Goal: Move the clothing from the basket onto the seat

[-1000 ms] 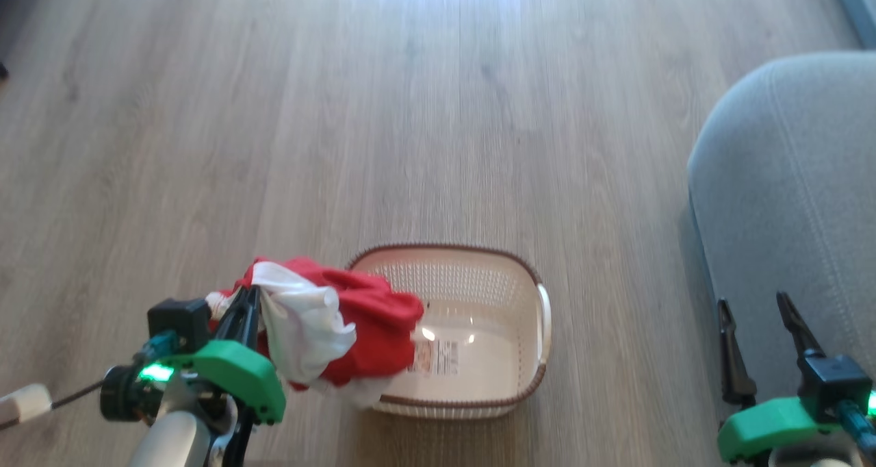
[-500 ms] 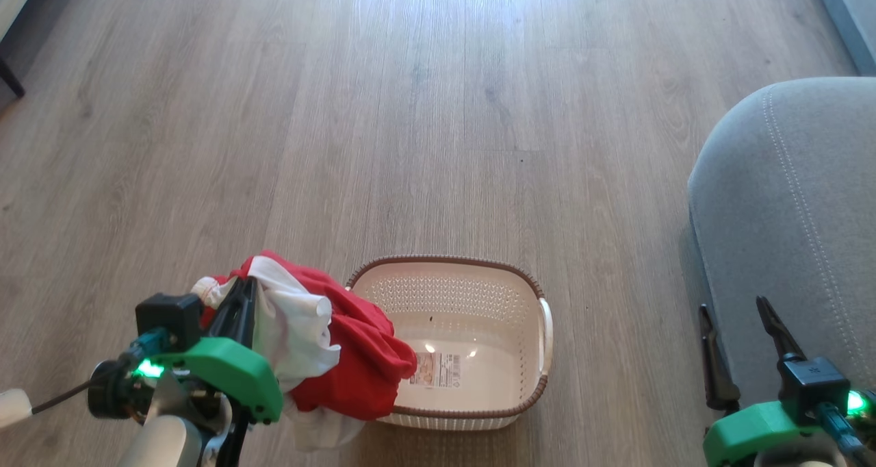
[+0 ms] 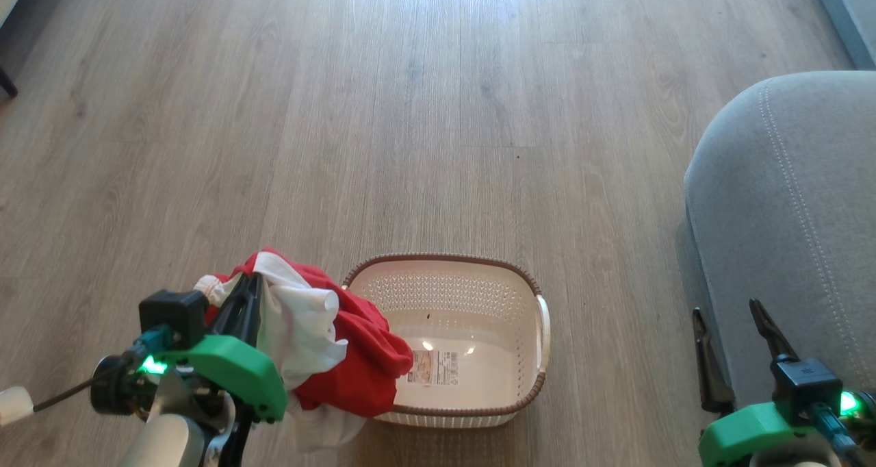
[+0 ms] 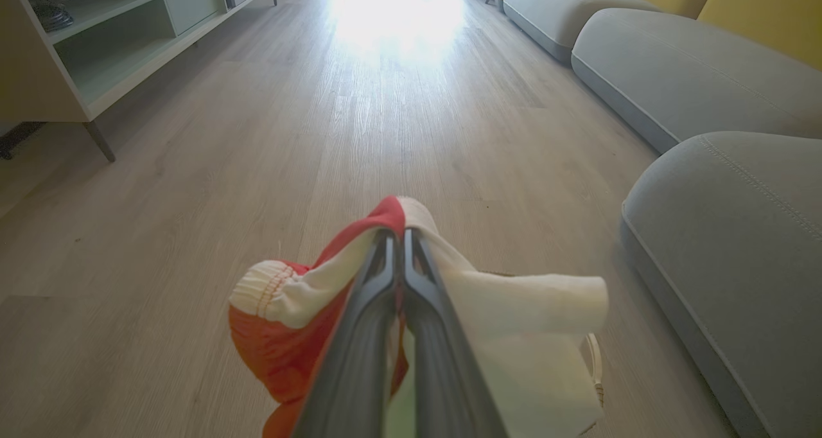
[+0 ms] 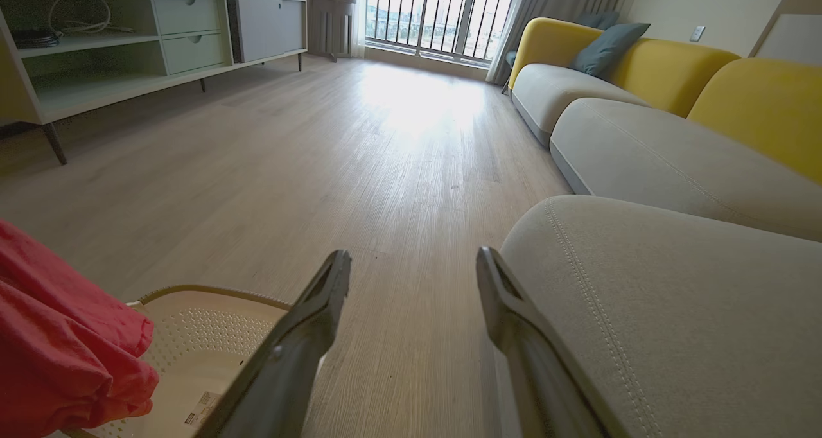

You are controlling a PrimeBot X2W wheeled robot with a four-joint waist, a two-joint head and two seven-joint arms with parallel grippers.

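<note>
The left gripper (image 4: 396,239) is closed on the clothing (image 3: 356,357): in the left wrist view its two dark fingers lie pressed together with a fold of red and white fabric pinched between them near the tips. The bundle hangs from the gripper. A white part with an elastic cuff falls to one side of the fingers and a wider white piece to the other, and the red fabric hangs under them. In the head view the clothing is at the left end of the basket (image 3: 448,292) and covers its left rim, but I cannot tell if the fabric touches the rim. The basket stands on the wooden floor (image 3: 410,111), and the paper label (image 3: 431,368) on its bottom is visible. The right gripper (image 3: 725,307) is open, with its fingers well apart, at the lower right of the head view, just beside the rounded edge of the seat (image 3: 787,200). The grey seat with its line of pale stitching is to the right of the basket, and a strip of floor lies between them. In the right wrist view more grey cushions with yellow backrests (image 5: 751,97) follow behind the seat, and a low shelf unit (image 5: 128,46) stands across the room.
</note>
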